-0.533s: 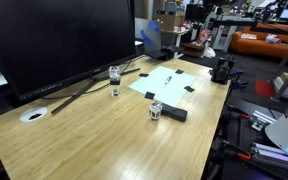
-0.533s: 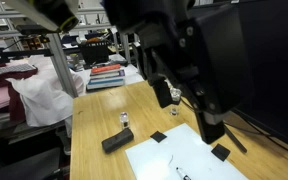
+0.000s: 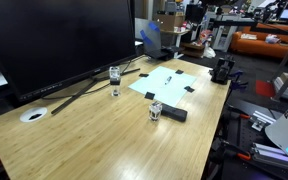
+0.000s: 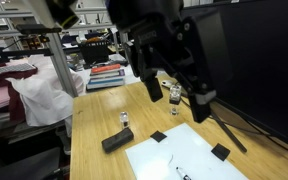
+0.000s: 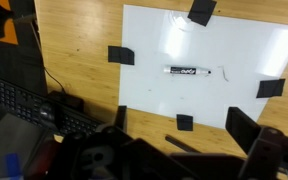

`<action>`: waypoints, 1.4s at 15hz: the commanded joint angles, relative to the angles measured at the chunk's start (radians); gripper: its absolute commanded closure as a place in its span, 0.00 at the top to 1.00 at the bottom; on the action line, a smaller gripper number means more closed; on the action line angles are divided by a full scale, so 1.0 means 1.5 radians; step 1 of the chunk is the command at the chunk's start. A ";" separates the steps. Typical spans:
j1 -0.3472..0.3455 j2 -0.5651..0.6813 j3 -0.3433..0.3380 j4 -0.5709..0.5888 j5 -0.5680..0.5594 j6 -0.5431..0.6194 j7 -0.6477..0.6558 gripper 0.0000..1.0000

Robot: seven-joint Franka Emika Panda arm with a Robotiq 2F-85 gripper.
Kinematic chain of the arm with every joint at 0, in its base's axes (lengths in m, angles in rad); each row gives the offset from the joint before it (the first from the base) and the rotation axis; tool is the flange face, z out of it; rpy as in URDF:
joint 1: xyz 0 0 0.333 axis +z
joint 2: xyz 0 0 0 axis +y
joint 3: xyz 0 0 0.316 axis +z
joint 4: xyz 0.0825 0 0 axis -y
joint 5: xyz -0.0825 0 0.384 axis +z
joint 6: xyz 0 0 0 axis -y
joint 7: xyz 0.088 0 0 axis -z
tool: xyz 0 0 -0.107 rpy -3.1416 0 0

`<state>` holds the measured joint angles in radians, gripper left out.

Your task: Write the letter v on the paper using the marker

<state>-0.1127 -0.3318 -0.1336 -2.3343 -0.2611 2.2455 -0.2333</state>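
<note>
Our gripper has shifted slightly, jaws spread wide and empty, above the paper near the tabletop's far corner. The marker lies untouched mid-sheet, so we judge grasping comes next.

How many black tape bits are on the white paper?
4, in the wrist view: top tape, left tape, right tape, bottom tape on the paper. More might hide off-frame.
</note>
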 commanded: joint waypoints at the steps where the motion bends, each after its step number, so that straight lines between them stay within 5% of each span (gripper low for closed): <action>1: 0.035 0.044 0.001 0.039 0.013 -0.038 -0.101 1.00; 9: 0.036 0.204 -0.011 0.089 0.040 -0.043 -0.383 1.00; 10: 0.033 0.182 -0.003 0.056 0.037 -0.014 -0.322 1.00; 17: 0.031 0.206 -0.001 0.084 0.025 -0.034 -0.358 1.00; 21: 0.046 0.260 0.026 0.104 0.020 -0.034 -0.448 1.00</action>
<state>-0.0451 -0.0034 -0.1241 -2.2148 -0.2347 2.2086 -0.7953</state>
